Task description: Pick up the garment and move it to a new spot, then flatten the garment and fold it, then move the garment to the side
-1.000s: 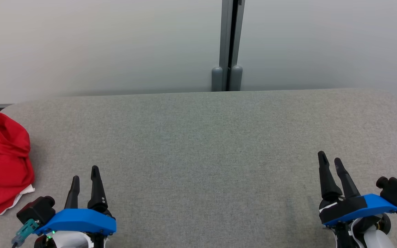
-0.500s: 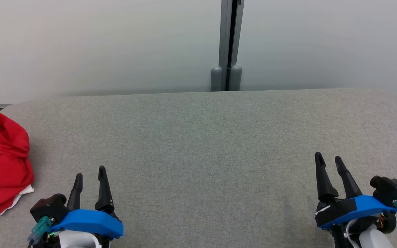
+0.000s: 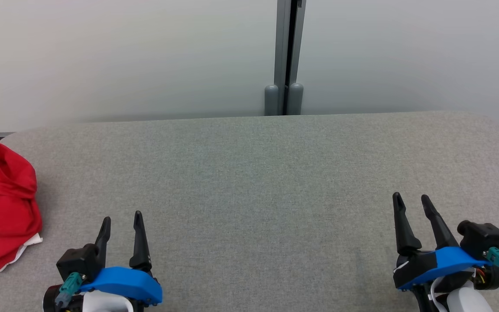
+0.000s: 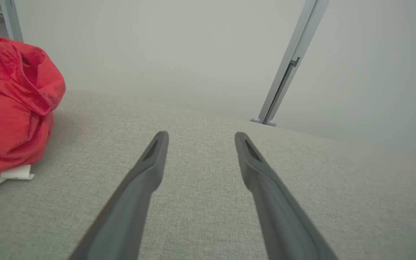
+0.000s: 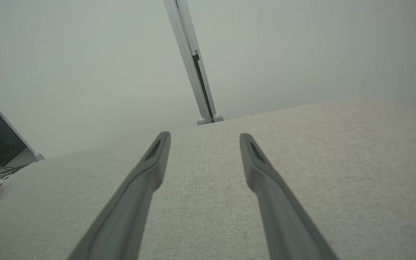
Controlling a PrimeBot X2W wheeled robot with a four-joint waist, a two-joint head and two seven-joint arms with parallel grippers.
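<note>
Your red garment [image 3: 2, 203] lies crumpled in a heap at the far left end of the grey bench [image 3: 254, 173]. The head view's left edge cuts it off, and a strip of white trim [image 3: 26, 245] pokes out at its near corner. What shows of the heap runs longer from near to far than across, though you cannot tell how far it spreads to the left. It lies to the left of the left end effector [image 3: 122, 216] and slightly ahead of it, near but not touching, with bare bench between them. The right end effector [image 3: 410, 196] sits well apart, across the width of the bench, so the left arm is clearly the nearer one for the pick-up. In the left wrist view the heap bulks up at the left, off the line of the fingers [image 4: 146, 173], which point past it toward the back wall [image 3: 124, 56]. You will probably need to swing that arm leftward before closing. Both end effectors hover low over the bench with fingers pointing forward, jaws spread wide and holding nothing. The task looks to be at its very start.
</note>
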